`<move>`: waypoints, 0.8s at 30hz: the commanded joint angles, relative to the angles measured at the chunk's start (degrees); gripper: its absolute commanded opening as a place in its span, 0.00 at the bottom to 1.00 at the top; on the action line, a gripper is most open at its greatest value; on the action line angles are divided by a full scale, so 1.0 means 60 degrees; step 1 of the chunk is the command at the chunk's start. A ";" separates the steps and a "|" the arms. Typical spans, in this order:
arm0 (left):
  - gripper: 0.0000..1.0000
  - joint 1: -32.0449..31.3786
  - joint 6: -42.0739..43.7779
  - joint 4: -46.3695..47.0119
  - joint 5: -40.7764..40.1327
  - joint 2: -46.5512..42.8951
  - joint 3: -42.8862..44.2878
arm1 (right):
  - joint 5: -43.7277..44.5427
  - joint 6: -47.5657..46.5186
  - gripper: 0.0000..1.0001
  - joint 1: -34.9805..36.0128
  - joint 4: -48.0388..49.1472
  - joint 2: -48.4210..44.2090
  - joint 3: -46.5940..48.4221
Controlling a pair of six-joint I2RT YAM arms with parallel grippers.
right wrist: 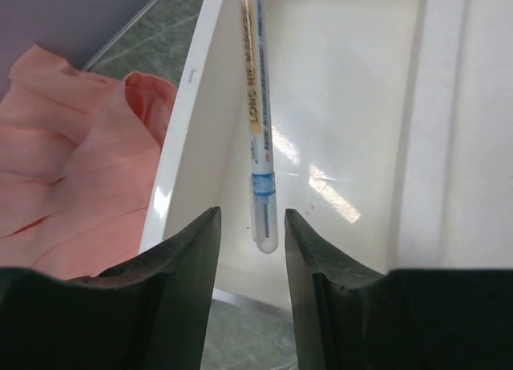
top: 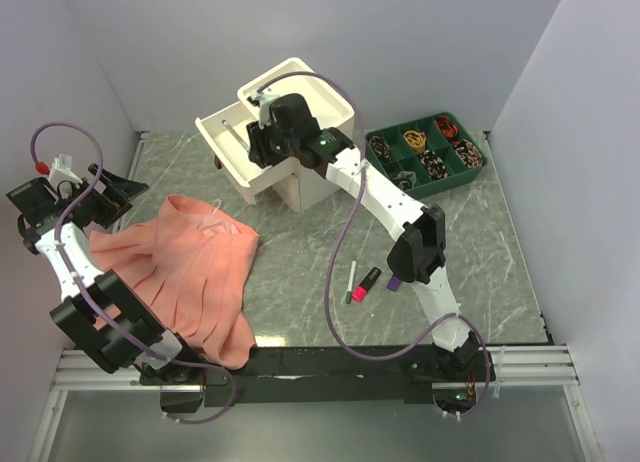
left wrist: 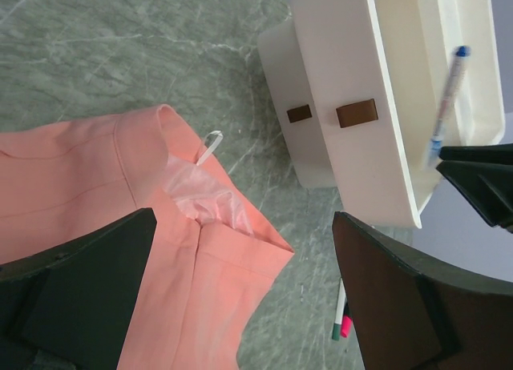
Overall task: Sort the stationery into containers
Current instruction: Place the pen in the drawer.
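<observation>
One pen (right wrist: 258, 122) matters here: it hangs slanted over the pulled-out drawer (right wrist: 345, 106) of the white cabinet (top: 295, 187), still in the air and just being let go, with its lower end between the fingers of the right gripper (right wrist: 252, 218). Those fingers stand slightly parted, a sliver of gap on each side of the pen, so the grip looks let go rather than clamped. The left gripper (left wrist: 244, 222) hangs spread wide, holding nothing, above the pink cloth (top: 180, 262) and well apart from the cabinet. On the table (top: 300, 242), near the right arm's elbow, a green-capped marker (top: 352, 280), a pink highlighter (top: 366, 284) and a purple highlighter (top: 393, 282) lie unsorted. The main risk, as I judge it, is in the lift-off. The gaps are narrow, so a finger drifting sideways could catch the pen and drag it up, or flip it over the low wall onto the cloth. In the left wrist view the pen seems tilted in the air with its blue end raised. If so, it may roll out, or jam the drawer when that is pushed shut.
</observation>
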 commanded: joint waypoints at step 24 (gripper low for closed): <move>1.00 -0.1483 0.5476 -0.3261 0.2717 -0.2485 0.1182 | -0.1902 -1.3017 0.59 -0.0502 -0.3013 -1.0180 -1.3073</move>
